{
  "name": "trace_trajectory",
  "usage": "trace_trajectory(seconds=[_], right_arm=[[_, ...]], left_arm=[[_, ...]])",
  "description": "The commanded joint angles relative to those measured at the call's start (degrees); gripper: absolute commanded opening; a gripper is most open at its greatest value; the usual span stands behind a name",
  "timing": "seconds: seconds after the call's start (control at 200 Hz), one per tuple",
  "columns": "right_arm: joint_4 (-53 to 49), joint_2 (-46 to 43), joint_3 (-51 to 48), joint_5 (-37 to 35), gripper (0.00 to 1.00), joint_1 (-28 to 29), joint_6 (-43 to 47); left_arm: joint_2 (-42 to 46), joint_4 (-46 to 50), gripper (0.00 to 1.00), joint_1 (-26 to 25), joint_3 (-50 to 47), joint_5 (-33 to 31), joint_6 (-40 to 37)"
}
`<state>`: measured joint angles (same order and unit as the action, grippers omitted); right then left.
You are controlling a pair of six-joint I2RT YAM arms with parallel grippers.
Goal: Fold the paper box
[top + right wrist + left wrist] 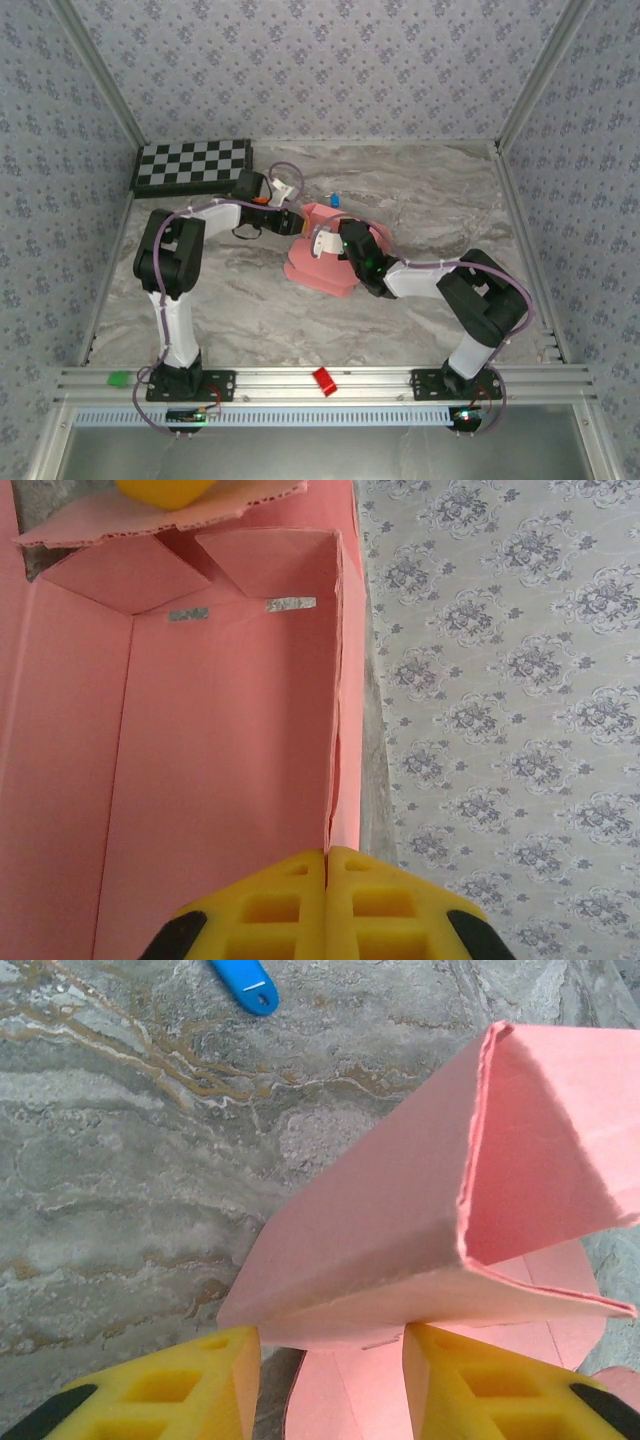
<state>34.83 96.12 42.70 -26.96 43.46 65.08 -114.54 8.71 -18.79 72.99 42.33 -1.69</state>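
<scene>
The right pincer [327, 854] clamps the thin salmon-pink wall of the paper box [220, 760]. We see the left pincer [325, 1338] standing apart by a creased flap over the marbled counter [120, 1160].

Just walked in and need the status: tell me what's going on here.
Two robot arms are working on the paper box on the marble table. The right pincer is shut on the edge of one side wall. The left pincer, jaws apart, has its fingertips against a raised, folded flap at one end. The box is half formed, its top open.
</scene>
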Motion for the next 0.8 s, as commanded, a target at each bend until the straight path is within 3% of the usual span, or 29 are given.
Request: trace_trajectory(seconds=[0.0,0.795], right_arm=[[-1.6,1.11,1.54,0.68,0.0,-0.11,-1.21],[-2.15,1.79,2.01,0.72,0.0,-0.11,-1.62]], left_arm=[[1.28,-2.27,0.42,-0.54,0.31,2.23,-2.0],[2.63,-9.28,0.45,-3.19,-3.01,-1.3,-1.7]])
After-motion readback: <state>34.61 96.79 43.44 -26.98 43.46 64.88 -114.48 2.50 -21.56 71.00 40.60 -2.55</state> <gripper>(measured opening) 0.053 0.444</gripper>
